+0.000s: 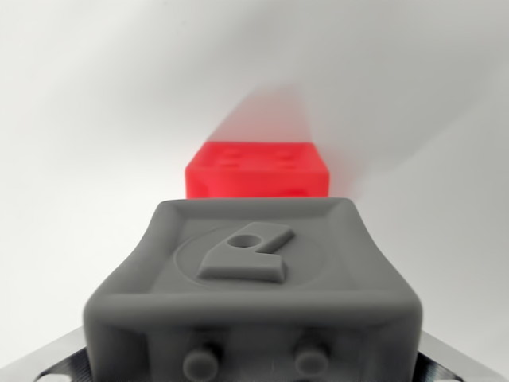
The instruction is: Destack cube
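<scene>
White fills everything around you: a plain, pale surface [95, 159] with a soft grey shadow falling across its upper right, and no wall edge or other clutter to steer around.

Your grey cube [254, 278] sits huge and close in the lower half of the wrist view, its embossed top face tilted up toward the lens and two round studs showing on its near side. Straight beyond it, on the same centre line, lies the red cube [256, 169], touching the grey one's far edge in the picture. Whether the grey one rests on it or merely hides its lower part, you cannot tell from this angle.

Neither cube has a long axis; both are squared up to the camera, so no wrist twist looks needed.

You see only dark corners of the gripper [48, 362] at the bottom edges. It is pinching the grey cube.
</scene>
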Tool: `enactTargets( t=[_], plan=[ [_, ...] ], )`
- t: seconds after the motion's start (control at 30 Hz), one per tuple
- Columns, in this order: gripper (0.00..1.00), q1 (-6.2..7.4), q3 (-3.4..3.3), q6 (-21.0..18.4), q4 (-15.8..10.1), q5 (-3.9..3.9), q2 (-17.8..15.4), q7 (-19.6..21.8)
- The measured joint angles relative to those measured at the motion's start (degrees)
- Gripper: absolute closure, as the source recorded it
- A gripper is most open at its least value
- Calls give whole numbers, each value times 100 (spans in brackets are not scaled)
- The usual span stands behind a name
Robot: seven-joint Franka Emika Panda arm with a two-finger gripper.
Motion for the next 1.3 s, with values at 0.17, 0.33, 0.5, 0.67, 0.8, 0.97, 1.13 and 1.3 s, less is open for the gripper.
enactTargets(
  t=[0.17,0.33,0.5,0.67,0.8,0.97,1.13,1.3],
  plan=[
    [100,1,-4,-143,-11,-15,-159,8],
    [100,1,-7,-328,-14,-28,-349,18],
    [100,1,-10,-507,-14,-46,-530,30],
    [100,1,-11,-697,-9,-63,-719,41],
    [100,1,-11,-876,13,-78,-877,51],
    [100,-2,-14,-1042,46,-91,-1033,39],
    [100,-51,-50,-1044,102,-91,-932,-163],
    [100,-117,-79,-1027,170,-91,-825,-409]
  ],
)
